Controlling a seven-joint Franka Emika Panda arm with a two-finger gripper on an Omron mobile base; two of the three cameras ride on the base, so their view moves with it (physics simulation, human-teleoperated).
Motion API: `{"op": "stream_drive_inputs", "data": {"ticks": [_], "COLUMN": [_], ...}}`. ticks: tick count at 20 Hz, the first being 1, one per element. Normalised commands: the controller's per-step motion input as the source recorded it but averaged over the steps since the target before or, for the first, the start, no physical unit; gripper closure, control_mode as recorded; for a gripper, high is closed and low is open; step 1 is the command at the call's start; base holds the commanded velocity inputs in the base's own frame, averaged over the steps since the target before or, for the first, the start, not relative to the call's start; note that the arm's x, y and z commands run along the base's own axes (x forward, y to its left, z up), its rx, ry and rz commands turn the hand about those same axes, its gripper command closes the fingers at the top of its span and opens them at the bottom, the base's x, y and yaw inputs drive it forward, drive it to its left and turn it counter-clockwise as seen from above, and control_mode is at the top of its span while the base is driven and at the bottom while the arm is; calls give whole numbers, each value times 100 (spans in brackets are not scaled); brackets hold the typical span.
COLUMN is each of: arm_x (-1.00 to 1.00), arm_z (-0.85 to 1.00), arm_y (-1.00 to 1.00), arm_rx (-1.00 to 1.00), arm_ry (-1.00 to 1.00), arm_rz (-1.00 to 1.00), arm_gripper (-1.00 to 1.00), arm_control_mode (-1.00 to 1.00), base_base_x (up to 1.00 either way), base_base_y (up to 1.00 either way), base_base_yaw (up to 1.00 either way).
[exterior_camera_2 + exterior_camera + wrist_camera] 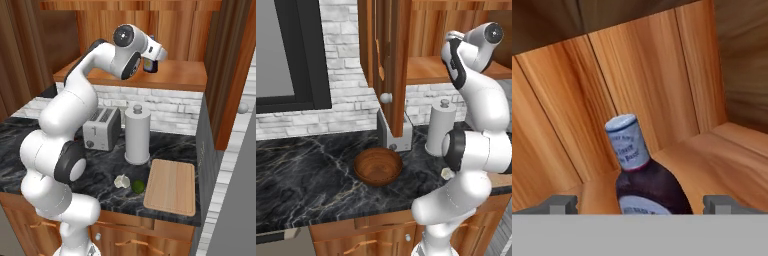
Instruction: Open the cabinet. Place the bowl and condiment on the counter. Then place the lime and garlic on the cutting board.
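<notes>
- The condiment (pixel 643 172), a small dark bottle with a blue cap and pale label, stands on the reddish-brown wooden shelf of the open wall cabinet (pixel 175 75); in the hand view it rises at six o'clock, leaning toward eleven.
- The two-finger gripper (pixel 641 204) is released, its dark fingertips (pixel 562 204) spread wide to either side of the bottle, gripping nothing.
- The wide round dark-brown wooden bowl (pixel 377 166) sits on the black veined marble counter (pixel 301 170), at seven o'clock from the silver toaster (pixel 102 128).
- The tall white paper-towel roll (pixel 137 134) stands just beside the toaster's right.
- The whitish lumpy garlic bulb (pixel 120 181) and the small bright-green lime (pixel 138 186) lie side by side on the counter, at six o'clock from the roll.
- The flat light-tan wooden cutting board (pixel 171 186) lies bare at three o'clock from the lime.
</notes>
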Motion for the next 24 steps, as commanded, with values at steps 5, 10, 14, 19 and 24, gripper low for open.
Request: {"op": "stream_drive_inputs", "data": {"ticks": [5, 10, 14, 19, 24], "arm_x": [25, 23, 19, 17, 15], "arm_z": [0, 0, 0, 0, -5], "arm_y": [-5, -8, -11, -9, -2], "arm_rx": [0, 0, 0, 0, -1], "arm_ry": [0, 0, 0, 0, 0], "arm_rz": [2, 2, 1, 0, 0], "arm_gripper": [-100, -100, -100, -100, -100], "arm_control_mode": [-100, -100, -100, -100, -100], "base_base_x": [0, 0, 0, 0, 0], "base_base_y": [0, 0, 0, 0, 0], "base_base_yaw": [0, 0, 0, 0, 0]}}
